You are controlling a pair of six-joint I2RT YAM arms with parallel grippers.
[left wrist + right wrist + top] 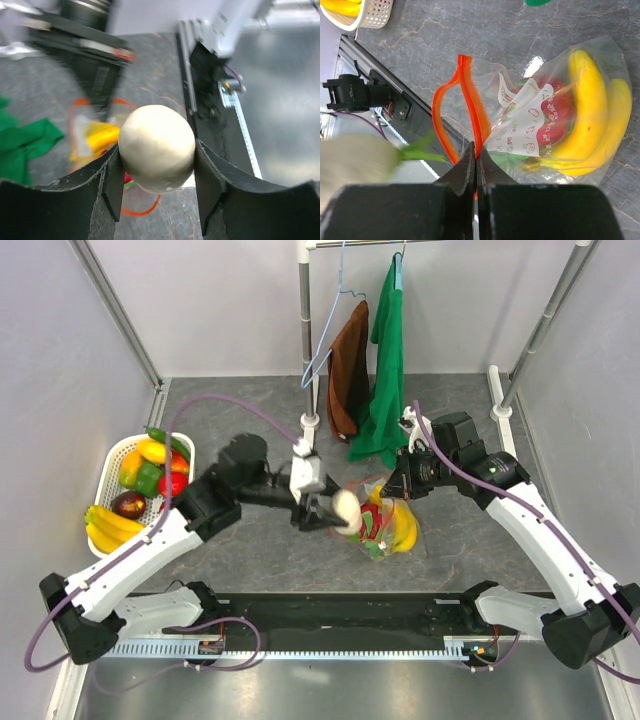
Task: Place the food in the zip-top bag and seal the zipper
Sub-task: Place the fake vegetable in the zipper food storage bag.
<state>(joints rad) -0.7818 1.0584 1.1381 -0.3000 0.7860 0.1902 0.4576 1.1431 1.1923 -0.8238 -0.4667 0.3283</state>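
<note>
Evidently I was mid-loading: my left gripper (157, 156), jaws spread partway, clasped the whitish round piece (155, 134) just beside the zip-top bag (612, 60), which held the banana bunch (592, 100) and a red piece (565, 112); my right gripper (476, 167), pressed together, pinched the red-orange zipper (465, 95), holding the mouth open. Next, I judged, the piece needed easing through that mouth before release.

One zip-top bag (385, 525), holding two yellow bananas (585, 95) and one red piece (565, 107); one whitish round piece (346, 507) just left of the bag. Well left of the bag: one white basket (112, 448) with one banana bunch (110, 525) and about six other pieces, count uncertain. Behind the bag: one brown garment (348, 370), one green garment (388, 370), two blue hangers (325, 340).
</note>
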